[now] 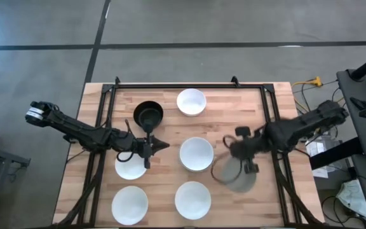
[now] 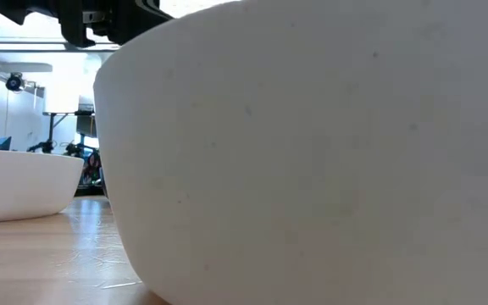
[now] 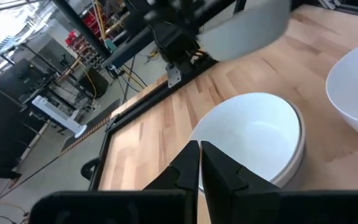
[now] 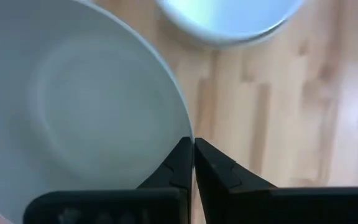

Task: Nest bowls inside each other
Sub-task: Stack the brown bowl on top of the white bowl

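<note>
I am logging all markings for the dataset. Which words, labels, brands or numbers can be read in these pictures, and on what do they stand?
None can be read: the white bowls, black bowl and grey bowl are plain.
The wooden table bears no text.

Both arms reach inward over the table, left gripper (image 1: 156, 145) and right gripper (image 1: 239, 152) with jaws closed.

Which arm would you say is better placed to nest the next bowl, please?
Right: its tool already grips the grey bowl by the rim, beside the centre white bowl. The left tool is shut and empty.
</note>
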{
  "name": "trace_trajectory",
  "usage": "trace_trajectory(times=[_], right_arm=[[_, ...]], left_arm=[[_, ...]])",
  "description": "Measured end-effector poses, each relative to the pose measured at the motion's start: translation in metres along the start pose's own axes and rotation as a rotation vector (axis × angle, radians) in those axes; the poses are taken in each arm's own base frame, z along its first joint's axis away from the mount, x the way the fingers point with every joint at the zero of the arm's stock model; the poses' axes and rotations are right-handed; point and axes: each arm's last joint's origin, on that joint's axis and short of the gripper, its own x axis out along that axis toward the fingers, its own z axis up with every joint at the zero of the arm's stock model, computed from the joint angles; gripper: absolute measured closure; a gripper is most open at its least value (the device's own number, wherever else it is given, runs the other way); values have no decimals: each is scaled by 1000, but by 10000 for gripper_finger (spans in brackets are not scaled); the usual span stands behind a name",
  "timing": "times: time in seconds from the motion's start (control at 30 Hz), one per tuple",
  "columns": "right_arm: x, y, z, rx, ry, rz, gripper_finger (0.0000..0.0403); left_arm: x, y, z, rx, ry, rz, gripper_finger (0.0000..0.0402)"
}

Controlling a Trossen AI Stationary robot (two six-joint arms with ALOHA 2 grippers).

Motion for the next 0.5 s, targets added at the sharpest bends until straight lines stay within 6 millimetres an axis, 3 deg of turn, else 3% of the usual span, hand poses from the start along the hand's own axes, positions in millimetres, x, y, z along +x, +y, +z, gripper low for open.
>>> trace_trajectory(times=[0.17, 0.3, 0.5], right_arm=[[-15, -37, 17, 132, -250, 27, 394], [-15, -64, 35, 175, -400, 152, 394], [6, -97, 60, 187, -360, 212, 394]], left_arm=[[0, -2, -4, 10, 30, -13, 401], [0, -3, -6, 20, 64, -11, 401], [-8, -3, -12, 46, 134, -53, 401]])
